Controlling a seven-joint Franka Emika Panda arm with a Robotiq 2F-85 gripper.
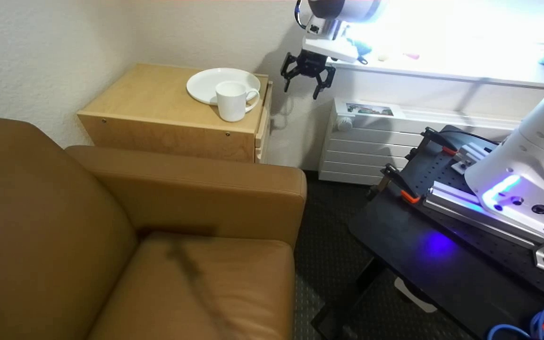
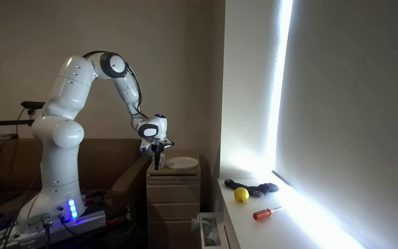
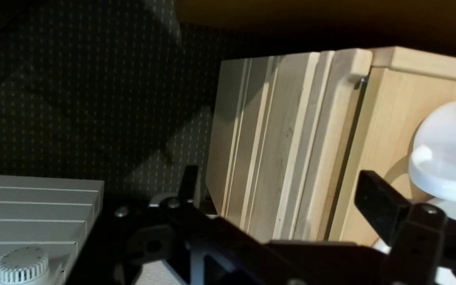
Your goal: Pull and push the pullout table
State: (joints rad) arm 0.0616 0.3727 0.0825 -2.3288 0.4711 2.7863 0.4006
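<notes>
The pullout table [image 1: 264, 115] is a thin light-tan board just below the top slab of the wooden side cabinet [image 1: 158, 101]. In an exterior view the board [image 2: 173, 178] lies nearly flush with the drawer fronts. In the wrist view the board's front lip [image 3: 326, 158] sits slightly forward of the slab, with a dark gap between them. My gripper [image 1: 301, 93] is open and empty, in the air in front of the cabinet. It also shows in an exterior view [image 2: 157, 168] and the wrist view [image 3: 278, 174], its fingers spread either side of the board's edge, apparently without contact.
A white plate [image 1: 201, 89] and mug [image 1: 231, 101] stand on the cabinet near its front edge. A brown leather armchair [image 1: 196, 189] stands alongside. A white radiator [image 1: 361, 156] and windowsill [image 2: 240, 224] are opposite. The black table [image 1: 395, 241] carries the robot base.
</notes>
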